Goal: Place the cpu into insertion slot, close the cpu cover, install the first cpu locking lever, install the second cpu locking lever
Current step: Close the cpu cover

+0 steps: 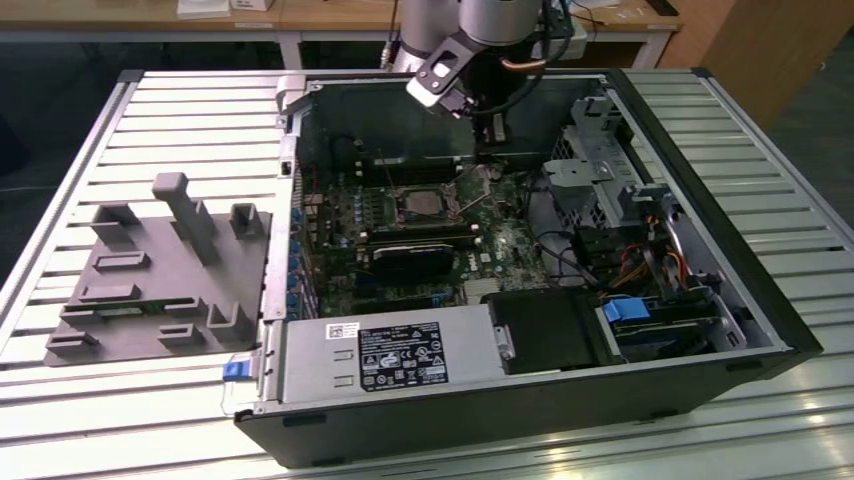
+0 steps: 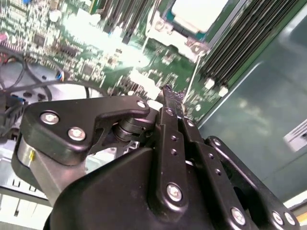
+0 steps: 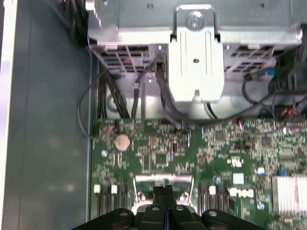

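The cpu (image 2: 199, 10) is lying flat in the slot (image 1: 398, 210), showing in the second wrist view as a pale square with the silver frame of the cover (image 2: 184, 40) lying around it; whether the cover is sitting fully down I cannot tell. The slot is sitting near the middle of the green board (image 1: 501, 245), on the side towards the case's far wall. The gripper (image 1: 491, 148) is hanging inside the case (image 1: 441, 425), close to that far wall and a little apart from the slot, on the exterior view's right of it. Its fingers (image 3: 159, 192) are pressing together with nothing showing between them, and in both wrist views the tips are pointing down at the board, touching neither cpu nor cover. A black block (image 1: 411, 258) is lying on the board just nearer the case's front edge than the slot. In the first wrist view a coin battery (image 3: 123, 141) is sitting on the board beyond the fingertips, and a silver bracket (image 3: 196, 52) is standing past the board's edge with dark cables (image 3: 91, 96) running beside it. The case is lying open on a slatted table (image 1: 80, 420), and a grey fixture (image 1: 154, 270) is resting on the table near its edge on the exterior view's left.
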`<state>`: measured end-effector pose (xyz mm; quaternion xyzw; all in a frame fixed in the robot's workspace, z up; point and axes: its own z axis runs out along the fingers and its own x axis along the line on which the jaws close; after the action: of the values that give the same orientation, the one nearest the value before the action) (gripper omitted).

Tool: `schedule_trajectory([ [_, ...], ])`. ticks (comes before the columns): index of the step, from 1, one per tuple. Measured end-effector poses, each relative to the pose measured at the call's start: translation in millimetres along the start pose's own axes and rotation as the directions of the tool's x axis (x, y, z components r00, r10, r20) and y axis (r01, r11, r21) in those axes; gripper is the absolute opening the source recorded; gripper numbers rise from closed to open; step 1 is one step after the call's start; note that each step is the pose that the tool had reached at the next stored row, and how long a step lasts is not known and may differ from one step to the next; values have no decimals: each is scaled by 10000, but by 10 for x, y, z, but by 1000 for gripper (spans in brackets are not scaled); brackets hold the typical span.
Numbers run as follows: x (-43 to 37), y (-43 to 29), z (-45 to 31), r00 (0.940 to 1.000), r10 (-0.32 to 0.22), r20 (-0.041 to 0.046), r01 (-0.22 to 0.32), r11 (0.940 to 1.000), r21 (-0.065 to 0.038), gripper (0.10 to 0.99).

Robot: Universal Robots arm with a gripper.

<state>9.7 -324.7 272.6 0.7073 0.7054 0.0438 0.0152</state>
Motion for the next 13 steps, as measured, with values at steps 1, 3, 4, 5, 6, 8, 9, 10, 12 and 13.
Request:
schedule_trajectory([
  [1,0,32,2,10000,0,1,0,10000,3,106],
  [3,0,92,7,10000,-1,2,1,10000,5,106],
  [4,0,119,10,10000,0,1,0,10000,6,106],
  [5,0,143,13,10000,0,0,0,10000,7,106],
  [6,1,165,16,10000,0,0,0,10000,8,106],
  [8,1,202,22,10000,1,-1,-1,10000,10,106],
  [9,1,216,26,10000,1,-2,-1,10000,11,106],
  [10,1,226,33,10000,0,-2,0,10000,12,106],
  [12,0,238,53,10000,0,-1,0,10000,14,106],
  [13,-1,242,67,10000,0,0,0,10000,15,106],
])
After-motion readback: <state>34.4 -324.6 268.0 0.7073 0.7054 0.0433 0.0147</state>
